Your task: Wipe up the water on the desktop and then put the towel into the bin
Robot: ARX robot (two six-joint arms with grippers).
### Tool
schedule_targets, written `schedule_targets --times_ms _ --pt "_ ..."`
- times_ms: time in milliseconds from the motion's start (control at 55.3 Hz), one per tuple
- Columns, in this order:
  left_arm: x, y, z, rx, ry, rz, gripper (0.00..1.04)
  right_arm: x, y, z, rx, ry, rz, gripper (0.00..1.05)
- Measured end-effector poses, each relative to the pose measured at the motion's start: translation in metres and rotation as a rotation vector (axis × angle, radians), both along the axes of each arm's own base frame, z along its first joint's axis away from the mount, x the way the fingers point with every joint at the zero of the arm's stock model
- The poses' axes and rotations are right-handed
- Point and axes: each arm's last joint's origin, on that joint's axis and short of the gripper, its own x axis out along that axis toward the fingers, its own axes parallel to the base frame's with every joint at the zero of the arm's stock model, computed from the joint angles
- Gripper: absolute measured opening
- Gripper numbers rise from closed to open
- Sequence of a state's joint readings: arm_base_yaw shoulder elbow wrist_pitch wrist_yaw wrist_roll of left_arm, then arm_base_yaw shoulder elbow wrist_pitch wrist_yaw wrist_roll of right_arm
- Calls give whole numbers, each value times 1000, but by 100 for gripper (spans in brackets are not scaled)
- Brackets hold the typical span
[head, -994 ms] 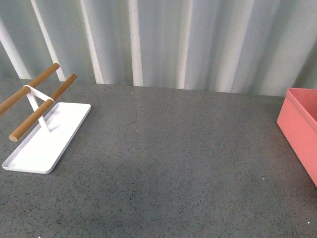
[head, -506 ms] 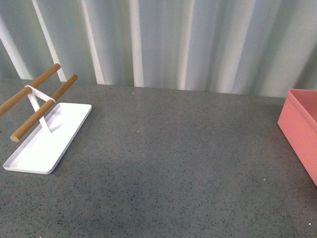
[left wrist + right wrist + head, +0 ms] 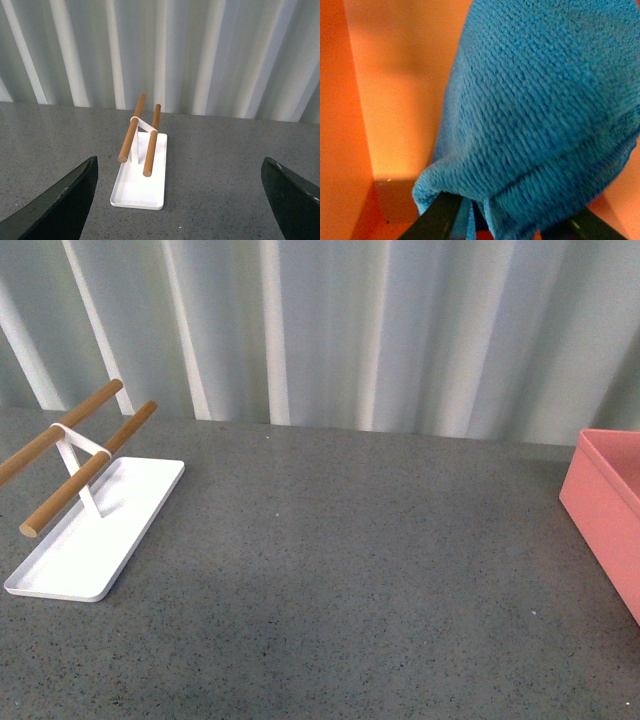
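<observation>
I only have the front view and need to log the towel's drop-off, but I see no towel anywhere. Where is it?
Observer: The right wrist view shows the towel at the right gripper's opening fingers, filling most of that picture.
Operator: Is it over the bin?
Observer: Yes, the bin and its smooth salmon inner walls surround the towel there, so the gripper is inside or just above it.
Operator: What is the left arm doing?
Observer: The left gripper is open and holds nothing, and faces the white tray with its two wooden bars on the desktop.
</observation>
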State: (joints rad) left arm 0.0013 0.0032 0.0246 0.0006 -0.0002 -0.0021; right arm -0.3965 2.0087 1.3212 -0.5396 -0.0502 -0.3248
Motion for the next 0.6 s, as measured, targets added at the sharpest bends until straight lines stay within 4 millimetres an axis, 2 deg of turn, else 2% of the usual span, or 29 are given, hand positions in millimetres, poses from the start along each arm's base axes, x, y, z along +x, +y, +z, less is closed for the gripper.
schedule_targets --times_ms 289,452,597 --pt "0 0 0 0 0 0 98 -3 -4 10 -7 -12 -12 99" --pt "0 0 0 0 0 0 98 -2 -3 15 2 -31 -7 98" --pt "0 0 0 0 0 0 98 2 0 32 17 -104 14 98"
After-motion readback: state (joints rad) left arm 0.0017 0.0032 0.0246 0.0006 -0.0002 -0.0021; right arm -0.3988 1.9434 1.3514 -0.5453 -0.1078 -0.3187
